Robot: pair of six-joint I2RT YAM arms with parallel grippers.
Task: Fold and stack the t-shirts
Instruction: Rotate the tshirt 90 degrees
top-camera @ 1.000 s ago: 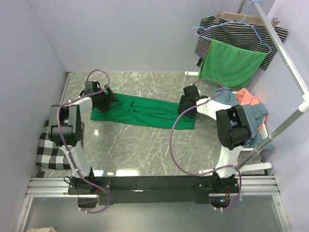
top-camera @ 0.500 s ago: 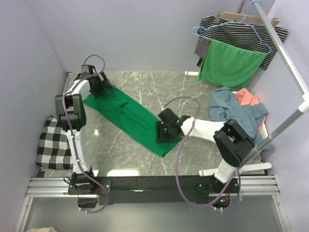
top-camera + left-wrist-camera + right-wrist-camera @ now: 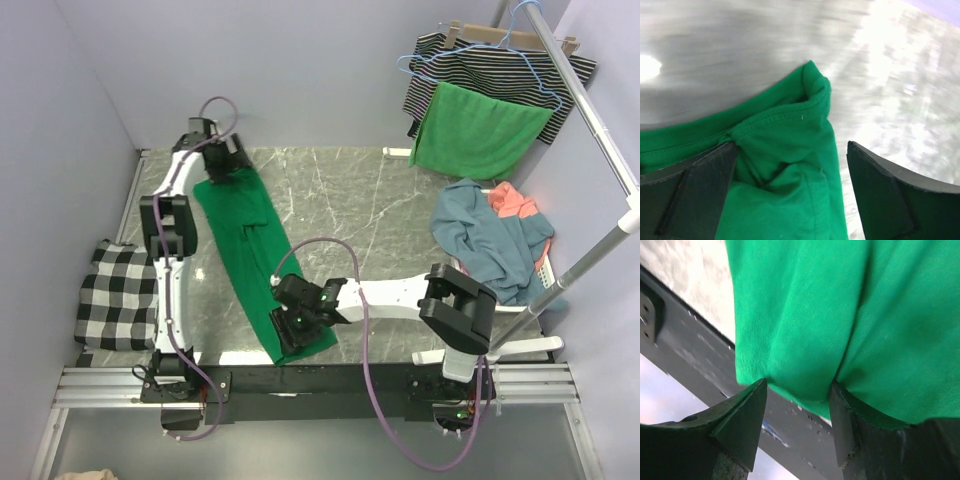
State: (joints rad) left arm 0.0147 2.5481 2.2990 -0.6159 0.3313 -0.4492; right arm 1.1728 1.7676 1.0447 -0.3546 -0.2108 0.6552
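Green t-shirt lies pulled out in a long narrow strip across the left side of the marble worktop, running from the far left corner to the near edge. Left claw sits at the far end, fingers wide apart, with the hem between them and nothing gripped. Right claw is at the near end by the black rail, resting part open on a bunched fold of the shirt. Blue t-shirt and coral t-shirt are heaped together at the right edge, well apart from the green one.
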